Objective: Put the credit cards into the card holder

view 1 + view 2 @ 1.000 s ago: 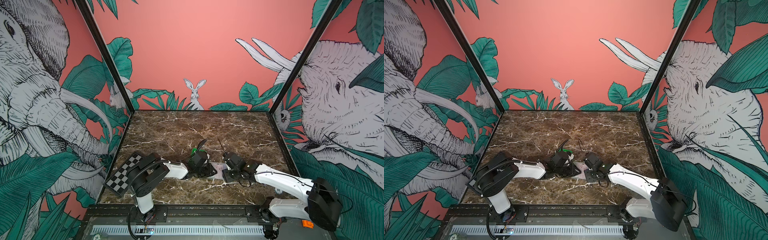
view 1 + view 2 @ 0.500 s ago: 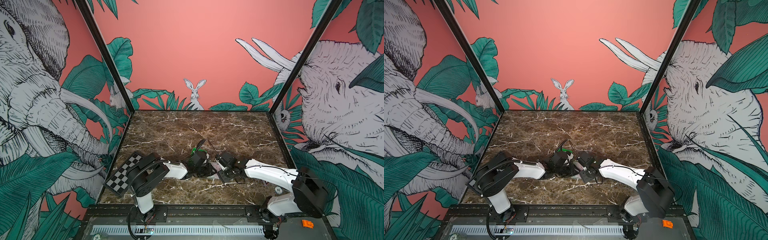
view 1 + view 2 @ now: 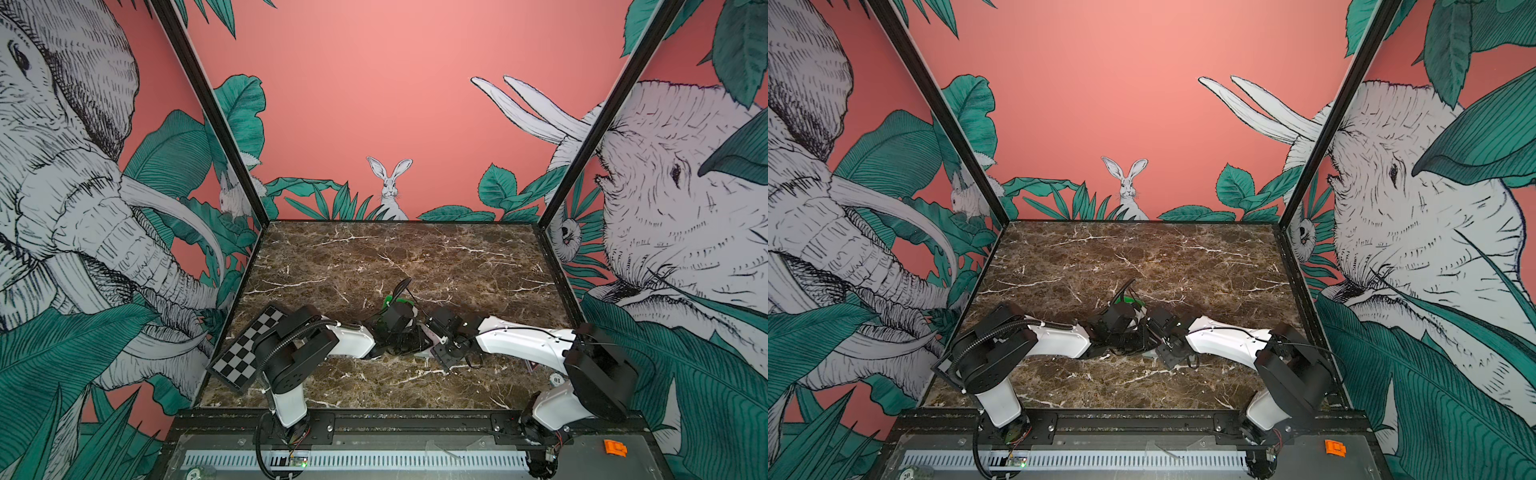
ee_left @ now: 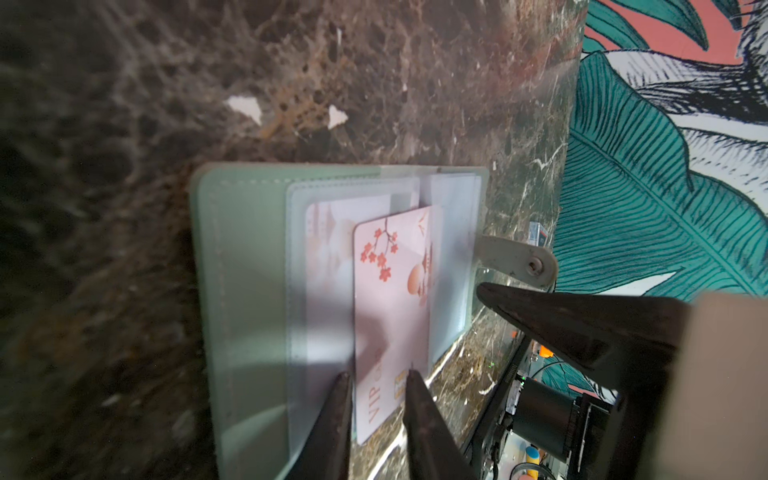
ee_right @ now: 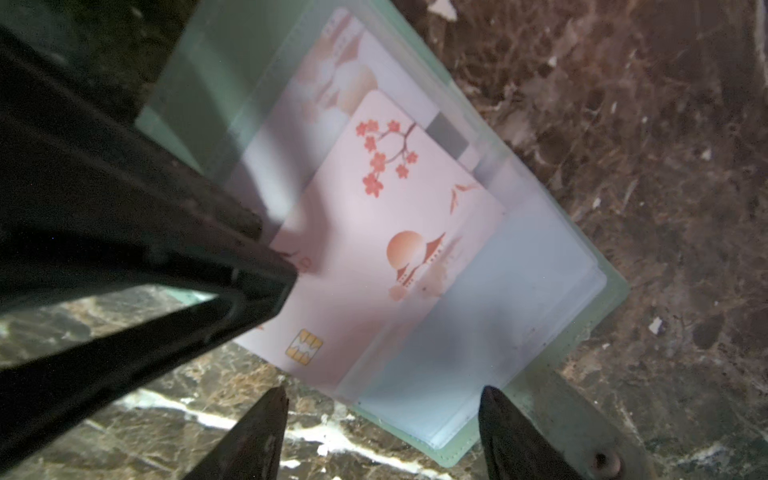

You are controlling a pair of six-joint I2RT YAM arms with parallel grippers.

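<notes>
On the left, our left gripper [image 4: 378, 376] was closed narrow on the chip end of the pink VIP card [image 4: 390, 291] and held it over the open card holder [image 4: 241, 270]. The sage-green holder lay flat on the marble tabletop [image 4: 374, 83], near the front middle where both arms met. A second card [image 4: 328, 249] already sat inside a clear sleeve on the page beside it.

The wrist views suggested that the VIP card's far long edge had slipped under the frosted sleeve [image 5: 519, 291] of the next page, while most of its face was uncovered, so we judged the insertion only begun.

Further right, short of the snap tab [image 4: 519, 259], our right gripper [image 5: 384, 392] hung with its jaws wide and gripped nothing, over the holder's near corner.

To do this step well, we judged the card should stay low and nearly flat and slide straight along the sleeve mouth rather than twist, since thin plastic buckles easily. The right gripper could pin the holder so that it did not skid. We would let go only once the card was seated.
</notes>
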